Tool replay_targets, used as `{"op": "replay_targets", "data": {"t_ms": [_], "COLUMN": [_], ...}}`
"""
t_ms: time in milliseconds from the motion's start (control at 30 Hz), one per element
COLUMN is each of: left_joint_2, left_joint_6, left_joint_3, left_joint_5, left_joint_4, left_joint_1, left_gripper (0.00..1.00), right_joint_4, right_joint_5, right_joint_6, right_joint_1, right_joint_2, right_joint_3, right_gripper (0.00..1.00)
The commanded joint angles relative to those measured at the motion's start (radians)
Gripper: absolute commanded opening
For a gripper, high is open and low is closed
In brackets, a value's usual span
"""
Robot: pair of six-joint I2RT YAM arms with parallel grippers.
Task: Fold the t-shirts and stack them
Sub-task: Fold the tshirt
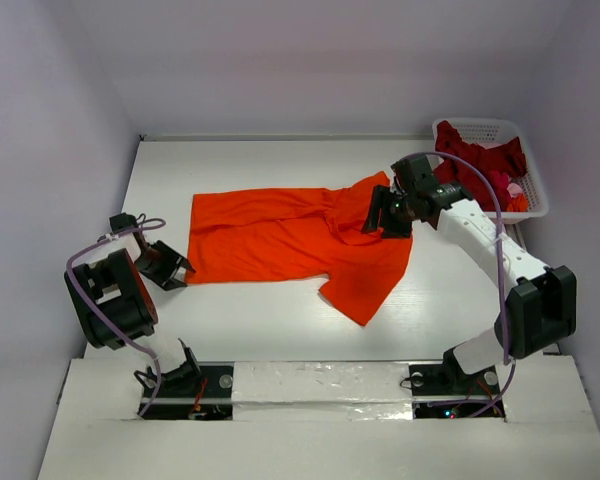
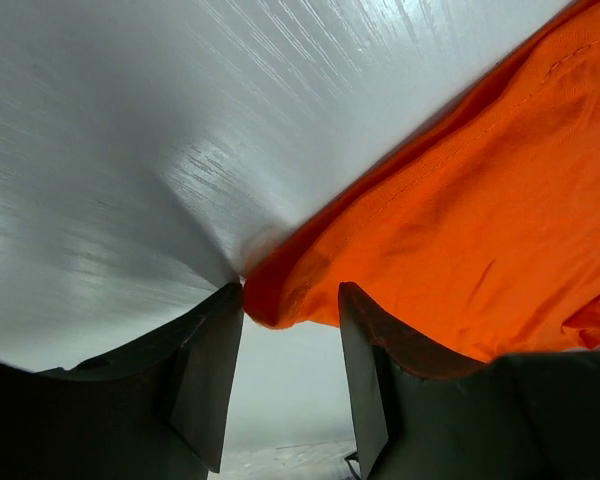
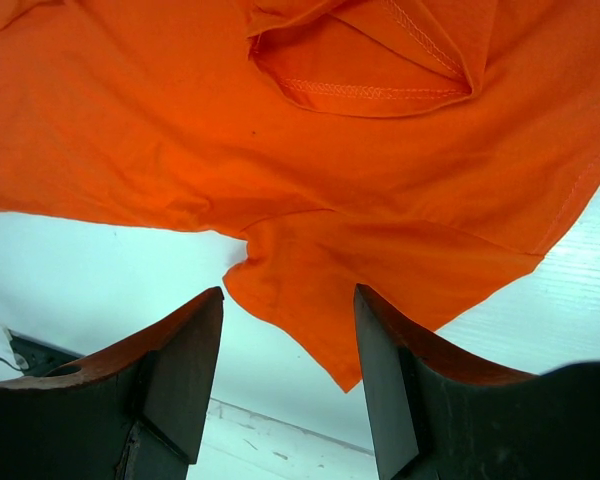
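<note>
The left fingers [image 2: 205, 390] are standing part open around a hem corner of the orange t-shirt [image 1: 280, 235], not clamping it. The right fingers [image 3: 180, 385] are hovering part open over its other end, holding nothing. It's sprawling across the worktop [image 1: 260, 320], soft, light and floppy, so corners and hems are looking like the best grip. The dark red t-shirts [image 1: 485, 160] are waiting in the basket [image 1: 536, 205].

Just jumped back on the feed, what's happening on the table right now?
The orange t-shirt lies spread across the table, not yet folded. The left hand is at its near left hem corner, fingers apart around it, not yet clamped. The right hand hovers open over the bunched right end. The dark red shirts sit in the white basket, far right.
</note>
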Motion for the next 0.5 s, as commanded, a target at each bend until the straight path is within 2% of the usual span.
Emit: {"op": "replay_targets", "data": {"t_ms": [0, 267, 333, 467], "left_joint_2": [0.020, 0.016, 0.017, 0.028], "left_joint_6": [0.008, 0.008, 0.007, 0.005], "left_joint_3": [-0.012, 0.010, 0.011, 0.010], "left_joint_5": [-0.032, -0.049, -0.052, -0.043], "left_joint_4": [-0.003, -0.027, -0.026, -0.023], "left_joint_1": [0.001, 0.001, 0.001, 0.001], "left_gripper": [0.40, 0.37, 0.33, 0.16], "right_joint_4": [0.038, 0.035, 0.035, 0.033], "right_joint_5": [0.000, -0.008, -0.010, -0.006], "right_joint_6": [-0.013, -0.010, -0.009, -0.009], "right_joint_1": [-0.001, -0.001, -0.001, -0.001], "right_joint_2": [0.010, 0.026, 0.028, 0.030], "right_joint_3": [0.046, 0.062, 0.062, 0.065], "right_gripper": [0.60, 0.60, 0.60, 0.60]}}
